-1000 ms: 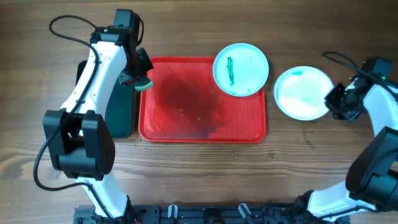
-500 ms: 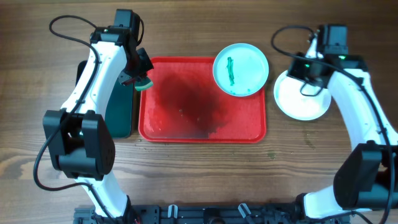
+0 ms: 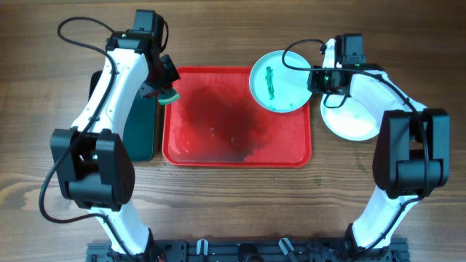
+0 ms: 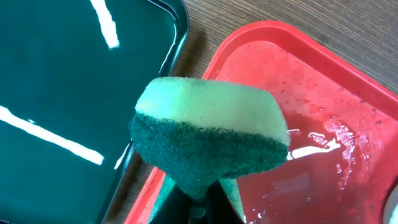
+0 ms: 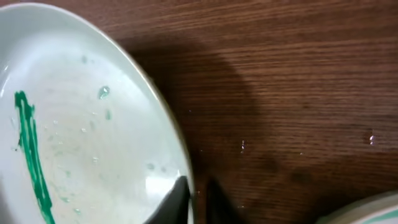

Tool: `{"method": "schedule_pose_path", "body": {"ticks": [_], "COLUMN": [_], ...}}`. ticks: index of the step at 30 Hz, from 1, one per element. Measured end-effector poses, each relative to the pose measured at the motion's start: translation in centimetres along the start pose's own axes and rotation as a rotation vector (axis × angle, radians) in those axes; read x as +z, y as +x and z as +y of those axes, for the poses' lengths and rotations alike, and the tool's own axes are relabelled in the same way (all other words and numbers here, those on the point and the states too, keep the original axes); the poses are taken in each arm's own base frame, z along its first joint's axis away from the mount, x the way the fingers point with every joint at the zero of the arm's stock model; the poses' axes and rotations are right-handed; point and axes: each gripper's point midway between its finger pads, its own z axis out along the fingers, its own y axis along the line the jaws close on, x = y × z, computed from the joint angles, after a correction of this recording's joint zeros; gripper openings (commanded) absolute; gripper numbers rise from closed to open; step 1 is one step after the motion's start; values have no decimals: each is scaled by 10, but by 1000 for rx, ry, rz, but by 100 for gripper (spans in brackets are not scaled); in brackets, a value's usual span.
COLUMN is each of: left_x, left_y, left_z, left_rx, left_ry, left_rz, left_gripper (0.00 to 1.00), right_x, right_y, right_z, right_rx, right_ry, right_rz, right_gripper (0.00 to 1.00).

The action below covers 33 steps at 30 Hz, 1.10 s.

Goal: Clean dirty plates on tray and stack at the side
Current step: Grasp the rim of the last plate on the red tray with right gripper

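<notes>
Right fingers [image 5: 176, 202] grip one plate [image 3: 282, 80] of two.

right end effector [image 3: 314, 78] swung inward, at plate [image 3: 285, 93] rim

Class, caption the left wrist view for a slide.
Left gripper holds a green sponge at the edge of the wet red tray, beside the dark green tray.

Left arm [image 3: 109, 87] and right arm [image 3: 378, 91]: white shells, black joints, looping black cables; the left gripper [image 3: 164, 89] is black.
</notes>
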Motion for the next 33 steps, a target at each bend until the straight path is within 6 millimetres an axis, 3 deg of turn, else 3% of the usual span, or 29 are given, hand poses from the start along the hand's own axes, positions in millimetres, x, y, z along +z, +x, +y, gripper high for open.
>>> {"method": "schedule_pose_path", "body": {"ticks": [3, 7, 10, 13, 16, 18, 21, 25, 29, 33], "left_x": [0, 0, 0, 0, 0, 0, 0, 0, 0, 0], "left_y": [0, 0, 0, 0, 0, 0, 1, 1, 1, 2], "left_z": [0, 0, 0, 0, 0, 0, 1, 1, 1, -1], "left_rx": [0, 0, 0, 0, 0, 0, 0, 0, 0, 4], "left_ry": [0, 0, 0, 0, 0, -1, -2, -2, -2, -1], "left_rz": [0, 0, 1, 0, 0, 1, 3, 4, 3, 4], "left_gripper": [4, 4, 4, 4, 4, 4, 4, 4, 4, 4], "right_x": [-1, -8, -22, -22, -20, -18, -18, -15, -13, 12], "right_y": [7, 33, 57, 84, 101, 106, 105, 92, 77, 93], "right_z": [4, 21, 74, 124, 151, 162, 163, 167, 165, 159], "right_rx": [5, 18, -7, 0, 37, 45, 62, 2, -64, -68], "right_ry": [-20, -40, -76, -99, -69, -60, -52, -89, -131, -148], "right_rz": [35, 150, 218, 269, 279, 271, 257, 209, 168, 242], "right_gripper": [4, 4, 4, 4, 4, 21, 38, 38, 31, 15]}}
